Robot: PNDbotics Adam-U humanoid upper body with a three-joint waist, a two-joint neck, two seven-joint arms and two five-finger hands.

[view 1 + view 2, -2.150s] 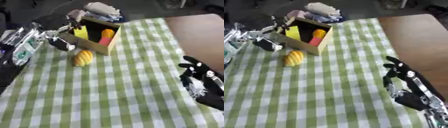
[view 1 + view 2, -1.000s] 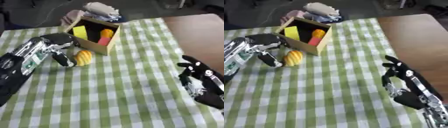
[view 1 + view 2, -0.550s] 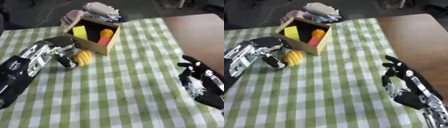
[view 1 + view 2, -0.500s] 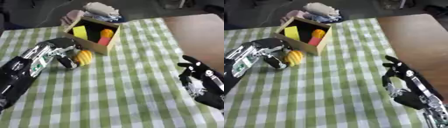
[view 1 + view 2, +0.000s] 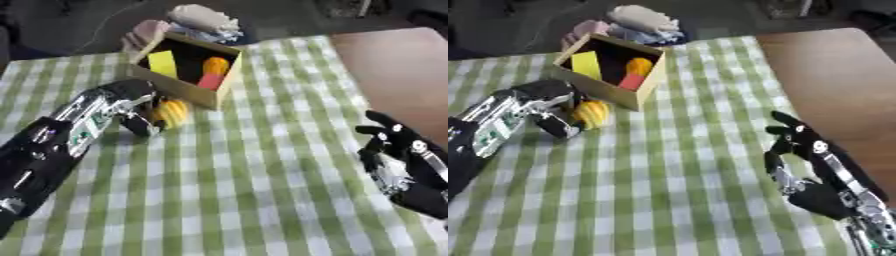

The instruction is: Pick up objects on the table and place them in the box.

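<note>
A yellow-orange ridged object (image 5: pixel 173 112) lies on the checked cloth just in front of the cardboard box (image 5: pixel 179 88). My left hand (image 5: pixel 131 107) sits right beside it on the left, fingers curled down and touching it; I cannot tell whether they grip it. Inside the box stand a yellow piece (image 5: pixel 163 63), an orange piece (image 5: pixel 214 65) and a red piece (image 5: pixel 210 81). My right hand (image 5: pixel 807 165) rests open at the lower right, fingers up, far from the box.
The green-and-white checked cloth (image 5: pixel 236 170) covers the table, with bare brown tabletop (image 5: pixel 394 65) on the right. Soft bundled items, pink and grey (image 5: pixel 203 19), lie behind the box at the far edge.
My left arm came down from beside the box to the yellow-orange object, closing in on its left side. The right hand stayed put.
</note>
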